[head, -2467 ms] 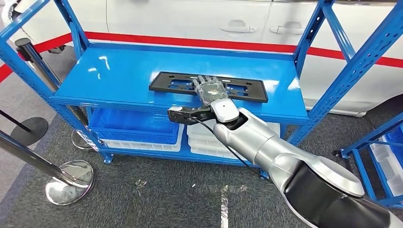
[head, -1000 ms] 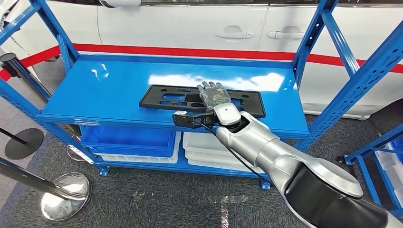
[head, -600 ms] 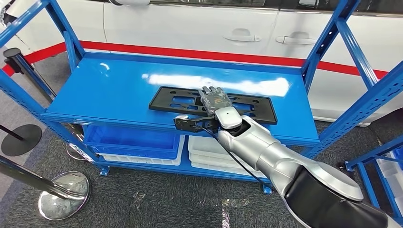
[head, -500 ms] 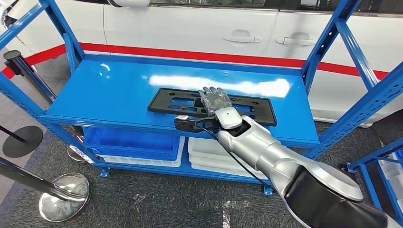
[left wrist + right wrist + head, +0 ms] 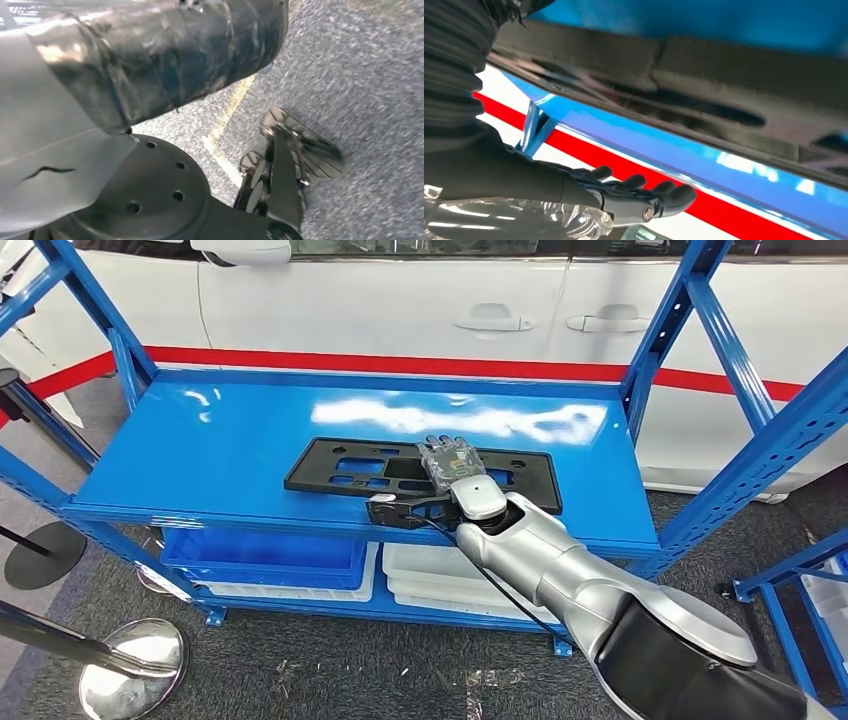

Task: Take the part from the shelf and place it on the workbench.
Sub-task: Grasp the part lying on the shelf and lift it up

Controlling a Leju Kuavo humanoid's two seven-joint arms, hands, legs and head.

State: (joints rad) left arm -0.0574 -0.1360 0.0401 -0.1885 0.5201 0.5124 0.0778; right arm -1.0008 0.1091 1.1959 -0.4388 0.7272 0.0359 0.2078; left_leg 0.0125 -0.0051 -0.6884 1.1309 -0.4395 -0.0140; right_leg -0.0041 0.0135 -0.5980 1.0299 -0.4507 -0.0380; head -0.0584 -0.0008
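The part (image 5: pixel 400 469), a long flat black plastic frame with cutouts, sits on the blue shelf (image 5: pixel 230 440) deck, lying flat near the front edge and a bit right of the middle. The right hand (image 5: pixel 452 462) is above it around its middle, palm down, fingers (image 5: pixel 644 187) stretched forward and fairly straight, so it's held over the part rather than wrapped around it. Honestly can't tell if the thumb is hooked under the front edge. The left hand (image 5: pixel 285 165) hangs low over the grey carpet, too blurry to say whether it's open or curled. Below the deck there's a blue bin (image 5: pixel 265 555) and white trays (image 5: pixel 440 580), and a white car (image 5: pixel 420 300) with a red stripe is parked right behind the rack.
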